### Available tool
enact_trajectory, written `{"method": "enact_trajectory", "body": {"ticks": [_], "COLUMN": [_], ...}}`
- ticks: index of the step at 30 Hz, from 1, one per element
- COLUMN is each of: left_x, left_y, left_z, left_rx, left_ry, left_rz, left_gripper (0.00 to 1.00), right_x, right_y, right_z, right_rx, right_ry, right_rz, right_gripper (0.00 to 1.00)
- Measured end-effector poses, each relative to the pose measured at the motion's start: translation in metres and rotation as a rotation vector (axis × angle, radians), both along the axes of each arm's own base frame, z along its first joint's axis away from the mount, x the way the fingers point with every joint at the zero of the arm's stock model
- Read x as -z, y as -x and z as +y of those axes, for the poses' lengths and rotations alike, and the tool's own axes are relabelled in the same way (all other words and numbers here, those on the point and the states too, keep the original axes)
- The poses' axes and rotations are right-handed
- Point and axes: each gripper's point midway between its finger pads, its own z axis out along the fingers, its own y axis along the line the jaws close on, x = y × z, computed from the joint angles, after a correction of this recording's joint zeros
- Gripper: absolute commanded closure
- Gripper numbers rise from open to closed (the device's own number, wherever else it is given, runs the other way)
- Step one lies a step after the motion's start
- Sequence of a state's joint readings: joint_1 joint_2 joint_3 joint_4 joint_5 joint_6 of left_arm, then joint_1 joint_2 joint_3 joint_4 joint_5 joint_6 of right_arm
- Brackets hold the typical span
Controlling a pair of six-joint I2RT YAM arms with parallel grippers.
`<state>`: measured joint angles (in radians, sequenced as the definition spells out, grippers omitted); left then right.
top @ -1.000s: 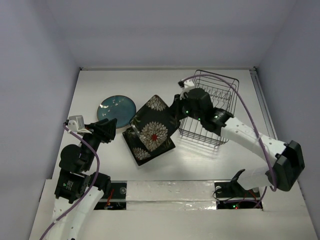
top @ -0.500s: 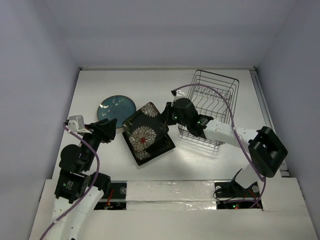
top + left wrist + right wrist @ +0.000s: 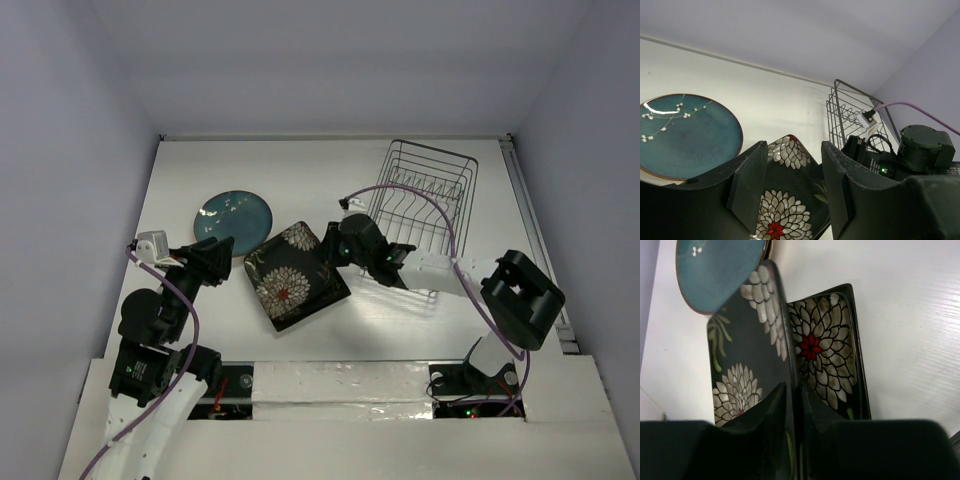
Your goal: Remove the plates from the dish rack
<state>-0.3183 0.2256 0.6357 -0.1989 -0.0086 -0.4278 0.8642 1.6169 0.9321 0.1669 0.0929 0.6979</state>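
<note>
My right gripper [image 3: 332, 250] is shut on the right edge of a square black plate with white flowers [image 3: 288, 268]. It holds the plate tilted, low over a second square black flowered plate [image 3: 318, 297] that lies flat on the table. The right wrist view shows the jaws [image 3: 792, 387] pinching the held plate [image 3: 747, 355], with the lower plate [image 3: 825, 350] beside it. A round teal plate [image 3: 235, 217] lies flat to the left. The black wire dish rack [image 3: 425, 200] stands at the back right, with no plate visible in it. My left gripper [image 3: 213, 257] is open and empty, left of the plates.
The right arm [image 3: 440, 272] stretches across the front of the rack. The left wrist view shows the teal plate [image 3: 685, 135], the held black plate [image 3: 790, 200], the rack [image 3: 845, 112] and the right arm [image 3: 920, 155]. White walls enclose the table on three sides.
My right gripper has carried the black flowered plate left and down, from steeply tilted to lying low over the other black plate. The left arm has not moved.
</note>
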Motion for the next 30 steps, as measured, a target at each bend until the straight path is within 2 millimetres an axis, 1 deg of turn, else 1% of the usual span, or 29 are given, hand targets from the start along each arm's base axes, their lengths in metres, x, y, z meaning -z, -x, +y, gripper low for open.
{"method": "enact_trajectory", "body": {"ticks": [1,3,4,5,7,8,9,10,12,13,16,19,20,21,23,24,25,26,27,28,29,30], "left_x": [0.0,0.0,0.0,0.0,0.0,0.0,0.0,0.0,0.0,0.0,0.0,0.0,0.0,0.0,0.0,0.0,0.0,0.0,0.0,0.0,0.0,0.0], "left_y": [0.0,0.0,0.0,0.0,0.0,0.0,0.0,0.0,0.0,0.0,0.0,0.0,0.0,0.0,0.0,0.0,0.0,0.0,0.0,0.001,0.001,0.001], "left_z": [0.0,0.0,0.0,0.0,0.0,0.0,0.0,0.0,0.0,0.0,0.0,0.0,0.0,0.0,0.0,0.0,0.0,0.0,-0.001,-0.001,-0.002,-0.003], "left_rx": [0.0,0.0,0.0,0.0,0.0,0.0,0.0,0.0,0.0,0.0,0.0,0.0,0.0,0.0,0.0,0.0,0.0,0.0,0.004,0.008,0.013,0.019], "left_ry": [0.0,0.0,0.0,0.0,0.0,0.0,0.0,0.0,0.0,0.0,0.0,0.0,0.0,0.0,0.0,0.0,0.0,0.0,-0.001,-0.001,-0.002,-0.003], "left_rz": [0.0,0.0,0.0,0.0,0.0,0.0,0.0,0.0,0.0,0.0,0.0,0.0,0.0,0.0,0.0,0.0,0.0,0.0,0.0,-0.001,-0.001,-0.001], "left_gripper": [0.56,0.56,0.56,0.56,0.56,0.56,0.56,0.56,0.56,0.56,0.56,0.56,0.56,0.56,0.55,0.53,0.51,0.45,0.43,0.39,0.36,0.32], "right_x": [-0.001,0.0,0.0,0.001,0.004,0.006,0.008,0.01,0.016,0.018,0.018,0.009,0.007,0.001,-0.008,-0.013,-0.019,-0.028,-0.038,-0.049,-0.063,-0.076], "right_y": [0.0,0.0,0.0,0.0,0.001,0.002,0.002,0.003,0.003,0.003,0.005,0.008,0.008,0.011,0.017,0.02,0.024,0.028,0.032,0.034,0.036,0.039], "right_z": [0.001,0.0,0.0,-0.001,-0.003,-0.004,-0.006,-0.007,-0.011,-0.011,-0.01,-0.003,-0.003,0.003,0.005,0.006,0.006,0.005,0.004,0.002,0.0,-0.003], "right_rx": [0.004,0.015,0.019,0.026,0.032,0.034,0.039,0.04,0.049,0.05,0.05,0.044,0.044,0.033,0.019,0.012,0.005,-0.005,-0.01,-0.011,-0.016,-0.011], "right_ry": [-0.002,0.002,0.008,0.014,0.035,0.046,0.059,0.074,0.108,0.123,0.156,0.174,0.181,0.183,0.192,0.192,0.19,0.186,0.175,0.158,0.142,0.121], "right_rz": [-0.002,-0.006,-0.007,-0.008,-0.014,-0.013,-0.012,-0.012,-0.011,-0.012,-0.023,-0.052,-0.059,-0.072,-0.087,-0.094,-0.102,-0.115,-0.128,-0.144,-0.166,-0.183], "right_gripper": [0.68,0.65,0.58,0.57,0.52,0.47,0.46,0.39,0.32,0.25,0.15,0.1,0.1,0.1,0.11,0.12,0.19,0.24,0.32,0.7,0.9,1.0]}}
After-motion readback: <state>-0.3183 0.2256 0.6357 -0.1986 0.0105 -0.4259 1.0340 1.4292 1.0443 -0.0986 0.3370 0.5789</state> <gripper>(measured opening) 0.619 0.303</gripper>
